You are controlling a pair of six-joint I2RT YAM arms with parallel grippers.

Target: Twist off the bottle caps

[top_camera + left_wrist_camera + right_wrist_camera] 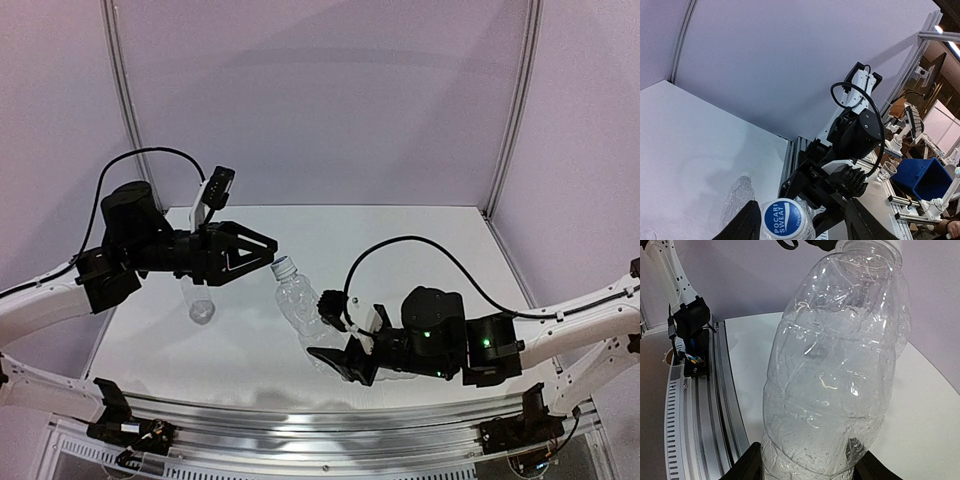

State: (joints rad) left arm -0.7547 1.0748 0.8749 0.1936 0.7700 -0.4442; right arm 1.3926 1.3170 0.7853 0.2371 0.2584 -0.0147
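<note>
Bottle (pixel 296 300), held aloft and tilted.
We logged the right gripper (pixel 342 365) clamping its base, the left gripper (pixel 272 253) level, jaws apart around the cap (pixel 784 220).

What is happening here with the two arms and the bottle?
The right gripper holds a clear bottle by its lower end, tilted up off the table. The left gripper is at the neck, its fingers on either side of the cap, with a gap on one side, so it does not grip yet. The cap is on. A second bottle sits on the table beneath the left arm.
</note>
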